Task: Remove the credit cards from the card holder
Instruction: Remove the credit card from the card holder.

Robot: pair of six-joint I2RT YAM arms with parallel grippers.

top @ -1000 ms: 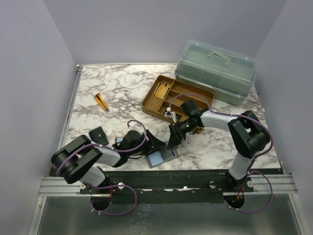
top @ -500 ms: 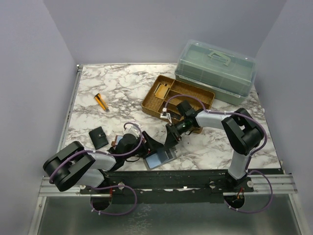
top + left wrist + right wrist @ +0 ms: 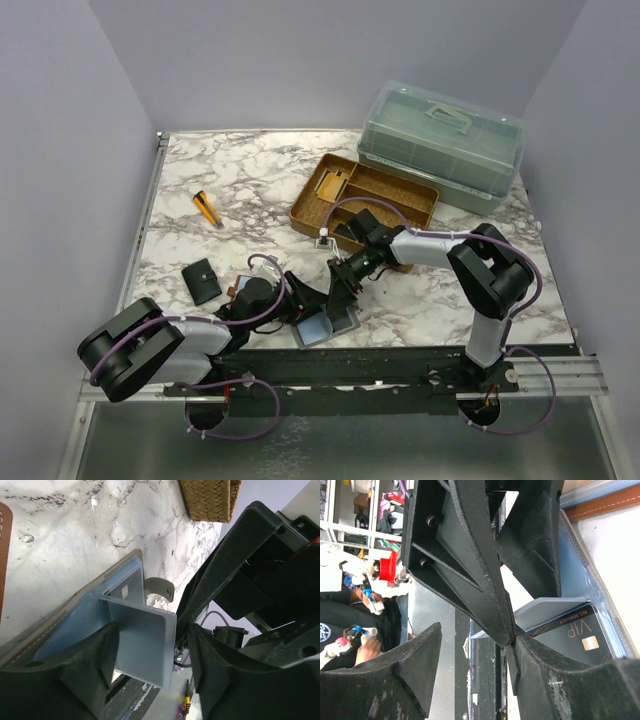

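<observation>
A blue-grey two-panel folder (image 3: 322, 328) lies open at the table's front edge. One panel (image 3: 142, 645) stands up between my left gripper's (image 3: 150, 645) spread fingers, close to one finger and with a gap to the other. A dark card marked VIP (image 3: 570, 630) lies in the folder. My left gripper (image 3: 303, 297) and my right gripper (image 3: 338, 287) meet over the folder. My right gripper (image 3: 477, 635) is open and holds nothing, and one finger touches the left gripper's tip. The reddish-brown card holder (image 3: 236, 291) is mostly hidden beside the left wrist. Its stitched edge (image 3: 4, 555) shows in the left wrist view.
A small black case (image 3: 203, 280) lies left of the left arm. An orange and black pen (image 3: 208, 208) lies at the far left. A wicker tray (image 3: 365, 200) and a lidded clear green box (image 3: 440, 145) stand at the back right. The metal rail (image 3: 340, 365) runs just in front of the folder.
My right gripper has moved left and down toward the folder and the left gripper. The left arm has swung slightly left. The folder has shifted slightly left.
</observation>
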